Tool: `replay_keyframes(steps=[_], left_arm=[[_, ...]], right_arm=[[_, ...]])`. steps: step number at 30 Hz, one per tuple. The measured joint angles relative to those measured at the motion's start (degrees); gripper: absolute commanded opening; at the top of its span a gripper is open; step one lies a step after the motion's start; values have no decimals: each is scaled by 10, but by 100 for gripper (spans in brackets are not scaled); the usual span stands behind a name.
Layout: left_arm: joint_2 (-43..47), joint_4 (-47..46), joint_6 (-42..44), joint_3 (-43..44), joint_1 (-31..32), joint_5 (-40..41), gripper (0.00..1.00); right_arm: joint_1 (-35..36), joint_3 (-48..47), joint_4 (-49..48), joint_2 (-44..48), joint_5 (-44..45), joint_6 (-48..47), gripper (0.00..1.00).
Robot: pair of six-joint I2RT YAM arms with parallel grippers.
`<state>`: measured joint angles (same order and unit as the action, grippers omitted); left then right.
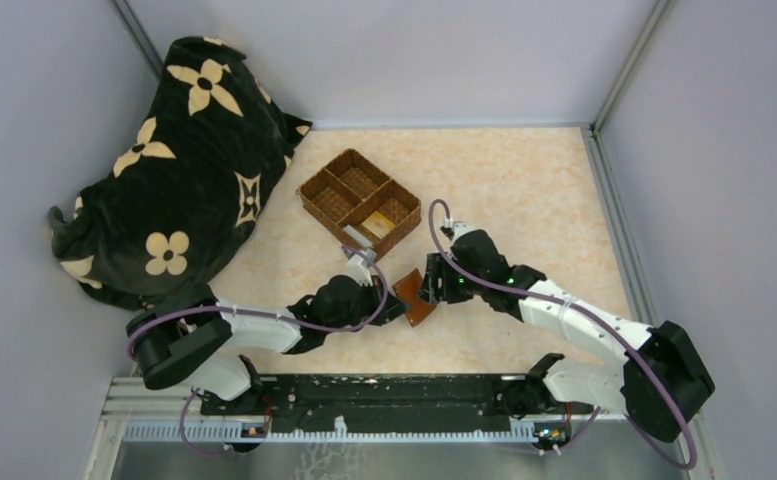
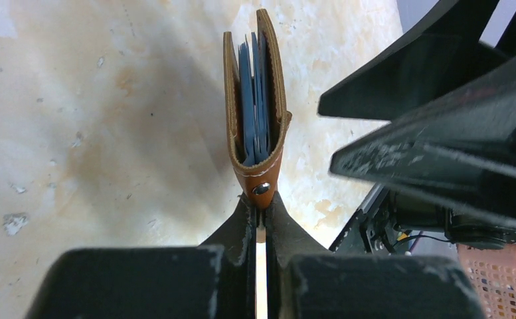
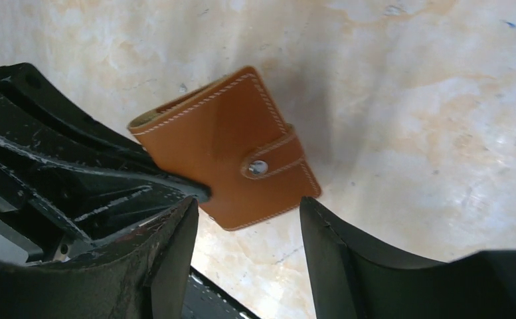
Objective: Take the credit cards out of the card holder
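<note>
Left hand (image 2: 260, 203) is pinching card holder (image 2: 258, 174) edge, right hand (image 3: 248, 206) spread wide beside it — thin pinch likely slipping once credit cards (image 2: 252, 100) get tugged.

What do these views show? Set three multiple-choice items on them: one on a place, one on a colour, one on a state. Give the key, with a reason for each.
1. Where is the card holder?
A. in the wicker tray
B. pinched in the left hand
C. on the flowered cloth

2. What colour are the cards inside it?
A. red
B. green
C. grey-blue

3. How is the right hand?
A. open
B. shut on the holder
C. shut on a card

Key:
1 B, the left hand clamps the holder's snap end.
2 C, grey-blue edges show between the leather walls.
3 A, its two sides stand wide apart and grip nothing.
</note>
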<state>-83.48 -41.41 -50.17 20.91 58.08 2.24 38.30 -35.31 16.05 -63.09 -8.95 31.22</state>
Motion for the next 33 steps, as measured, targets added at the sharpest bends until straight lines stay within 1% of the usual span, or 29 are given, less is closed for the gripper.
replay_keyframes(steps=[4, 9, 11, 15, 17, 22, 25, 33], left_arm=[[-10, -2, 1, 12, 0, -9, 0], [-13, -2, 0, 13, 0, -20, 0], [-13, -3, 0, 13, 0, -25, 0], [-13, -6, 0, 12, -1, -33, 0], [-13, -9, 0, 12, -3, -38, 0], [-13, -19, -2, 10, -5, -46, 0], [-12, -24, -2, 8, -6, -48, 0], [-10, -28, -3, 0, -6, -49, 0]], right_arm=[[29, -12, -14, -29, 12, 4, 59], [30, -12, -20, -58, 29, 3, 59], [31, -12, -20, -67, 36, 3, 57], [32, -12, -20, -72, 45, 3, 45], [32, -13, -20, -72, 50, 3, 35], [33, -20, -20, -76, 52, 12, 16], [35, -23, -21, -78, 52, 17, 0], [36, -23, -20, -86, 52, 25, 0]])
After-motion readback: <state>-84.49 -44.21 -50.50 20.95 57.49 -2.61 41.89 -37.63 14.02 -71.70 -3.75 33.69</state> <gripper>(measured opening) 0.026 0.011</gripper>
